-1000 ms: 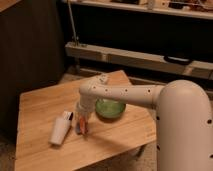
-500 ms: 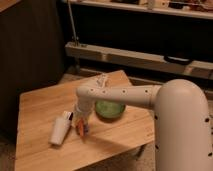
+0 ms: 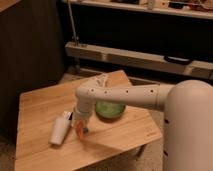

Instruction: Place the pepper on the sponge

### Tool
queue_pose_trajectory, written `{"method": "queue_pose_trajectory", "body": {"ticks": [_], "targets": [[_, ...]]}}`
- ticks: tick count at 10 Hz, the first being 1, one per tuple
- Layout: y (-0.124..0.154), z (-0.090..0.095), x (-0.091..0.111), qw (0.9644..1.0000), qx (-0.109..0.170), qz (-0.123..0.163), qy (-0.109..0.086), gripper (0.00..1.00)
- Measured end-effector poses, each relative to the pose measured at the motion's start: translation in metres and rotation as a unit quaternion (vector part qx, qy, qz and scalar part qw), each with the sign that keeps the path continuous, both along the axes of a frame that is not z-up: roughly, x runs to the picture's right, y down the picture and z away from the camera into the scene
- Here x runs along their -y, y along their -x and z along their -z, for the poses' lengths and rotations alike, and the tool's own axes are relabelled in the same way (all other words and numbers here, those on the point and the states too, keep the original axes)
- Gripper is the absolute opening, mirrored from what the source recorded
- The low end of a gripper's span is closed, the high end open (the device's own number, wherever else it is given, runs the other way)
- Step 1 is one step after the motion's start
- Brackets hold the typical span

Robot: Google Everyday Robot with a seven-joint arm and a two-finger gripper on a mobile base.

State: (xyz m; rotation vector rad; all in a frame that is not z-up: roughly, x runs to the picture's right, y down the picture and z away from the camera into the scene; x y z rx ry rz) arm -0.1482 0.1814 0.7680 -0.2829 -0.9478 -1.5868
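Note:
My gripper (image 3: 81, 122) hangs over the wooden table (image 3: 40, 110), just left of the green bowl, at the end of the white arm that reaches in from the right. It is part open above the pepper (image 3: 80, 131), a slim orange-red piece pointing down below the fingers with its tip close to the tabletop. A small blue-grey bit of the sponge (image 3: 86, 130) shows right beside the pepper's tip. The gripper and pepper hide most of the sponge.
A white cup (image 3: 59, 129) lies on its side just left of the gripper. The green bowl (image 3: 110, 109) sits to its right, partly under the arm. The table's front edge runs close below, and dark shelving stands behind.
The gripper has shifted slightly left and up from the tabletop. The cup and bowl have not moved.

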Motion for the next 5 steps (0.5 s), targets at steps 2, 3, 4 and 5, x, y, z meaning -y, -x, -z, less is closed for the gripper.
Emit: {"method": "queue_pose_trajectory", "body": {"ticks": [2,3,4,5], "targets": [[0.0,-0.001,0.001,1.0,-0.001,-0.002,0.0,0.74],[0.002,-0.007,0.004,0.9999,-0.003,-0.008,0.006,0.74],[0.006,-0.018,0.009,0.9998,-0.005,-0.017,0.011,0.74],[0.013,-0.037,0.016,0.9994,-0.007,-0.028,0.019,0.74]]}}
